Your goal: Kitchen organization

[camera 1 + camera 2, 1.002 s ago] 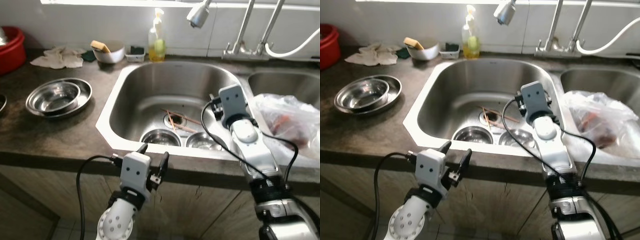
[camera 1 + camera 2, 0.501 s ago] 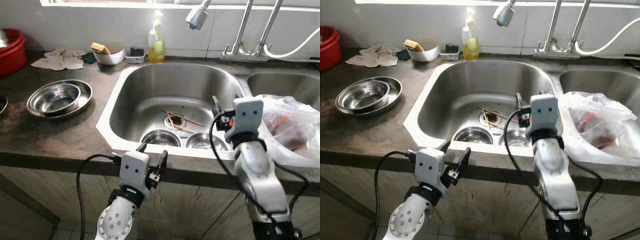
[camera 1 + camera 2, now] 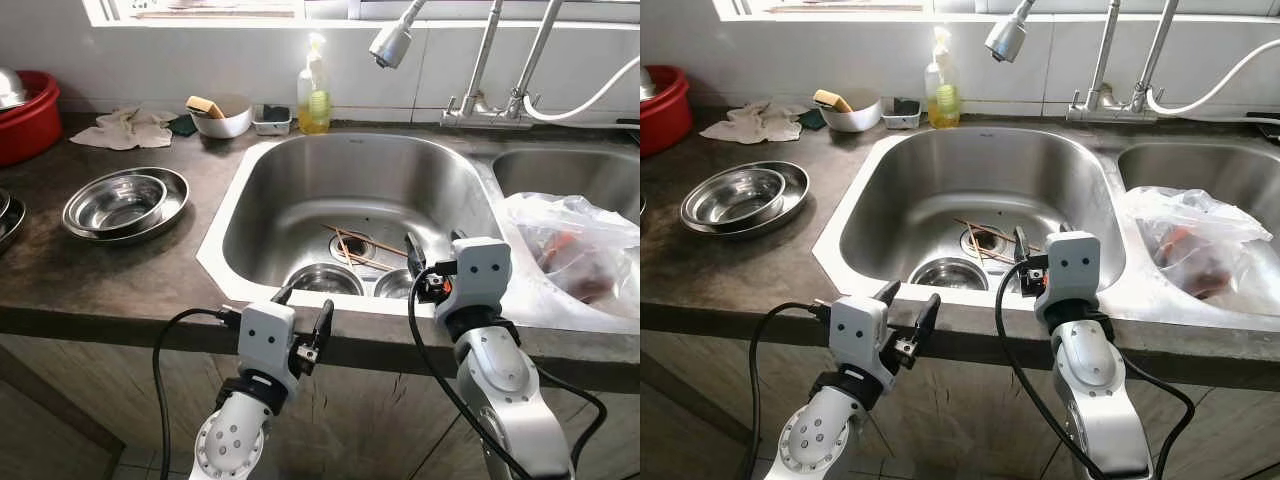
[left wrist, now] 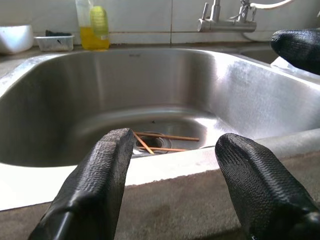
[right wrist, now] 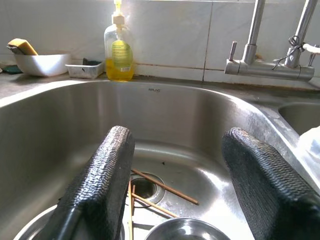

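A steel sink (image 3: pixel 216 252) holds several wooden chopsticks (image 3: pixel 356 244) lying across its drain, also seen as chopsticks (image 5: pixel 162 189). Two small steel bowls sit at the basin's near side, the left bowl (image 3: pixel 322 278) and the right bowl (image 3: pixel 393 286). My right gripper (image 3: pixel 432 246) hovers open over the sink's front rim, just above the right bowl, with nothing between its fingers (image 5: pixel 102 180). My left gripper (image 3: pixel 304 307) is open and empty, lower, in front of the counter's front edge, pointing into the basin.
Stacked steel bowls (image 3: pixel 125 200) rest on the dark counter to the left, with a red basin (image 3: pixel 25 115) and a cloth (image 3: pixel 130 128) behind. A white bowl with a sponge (image 3: pixel 220 118), a soap bottle (image 3: pixel 315 95) and a spray head (image 3: pixel 388 45) stand behind the sink. A plastic bag (image 3: pixel 570 245) lies at the right.
My right arm has drawn back from deep over the basin toward the front rim and turned to face the basin. The left gripper has stayed put. The view has shifted a little.
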Available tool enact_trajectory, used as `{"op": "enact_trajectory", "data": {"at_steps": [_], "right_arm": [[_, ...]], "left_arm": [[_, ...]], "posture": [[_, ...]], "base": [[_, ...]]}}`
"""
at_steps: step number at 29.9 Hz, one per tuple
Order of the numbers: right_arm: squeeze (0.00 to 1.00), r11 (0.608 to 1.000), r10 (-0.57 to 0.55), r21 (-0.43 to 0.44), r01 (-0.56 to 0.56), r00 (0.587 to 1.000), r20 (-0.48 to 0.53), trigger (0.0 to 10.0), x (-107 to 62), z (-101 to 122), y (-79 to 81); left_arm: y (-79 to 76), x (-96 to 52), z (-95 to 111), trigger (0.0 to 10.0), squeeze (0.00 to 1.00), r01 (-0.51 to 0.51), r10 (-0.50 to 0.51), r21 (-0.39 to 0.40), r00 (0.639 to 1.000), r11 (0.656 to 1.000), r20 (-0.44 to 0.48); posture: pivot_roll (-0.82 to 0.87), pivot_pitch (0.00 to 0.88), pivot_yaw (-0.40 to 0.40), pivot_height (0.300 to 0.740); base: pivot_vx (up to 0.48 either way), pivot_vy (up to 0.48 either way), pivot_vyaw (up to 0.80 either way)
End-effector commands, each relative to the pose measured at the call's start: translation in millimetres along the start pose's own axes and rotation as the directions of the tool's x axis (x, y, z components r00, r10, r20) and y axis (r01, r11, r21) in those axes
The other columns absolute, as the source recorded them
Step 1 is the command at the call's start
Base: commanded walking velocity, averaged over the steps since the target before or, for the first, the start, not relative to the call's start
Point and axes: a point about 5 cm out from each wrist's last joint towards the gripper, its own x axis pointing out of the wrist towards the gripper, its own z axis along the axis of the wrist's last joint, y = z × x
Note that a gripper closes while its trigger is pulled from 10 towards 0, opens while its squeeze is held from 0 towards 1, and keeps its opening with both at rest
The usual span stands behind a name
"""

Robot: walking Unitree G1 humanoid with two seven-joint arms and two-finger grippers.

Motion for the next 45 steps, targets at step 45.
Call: {"op": "enact_trajectory", "data": {"at_steps": [45], "right_arm": [[0.00, 0.992, 0.127, 0.013, -0.128, 0.992, 0.023, 10.0, 12.5, 8, 14.4]], "left_arm": [[0.5, 1.3, -5, 10.0, 0.00, -0.008, 0.008, 0.017, 1.000, 1.000, -0.013]], "posture": [[0.11, 0.050, -0.033, 0.740]], "base": [[0.000, 0.127, 0.30]]}}
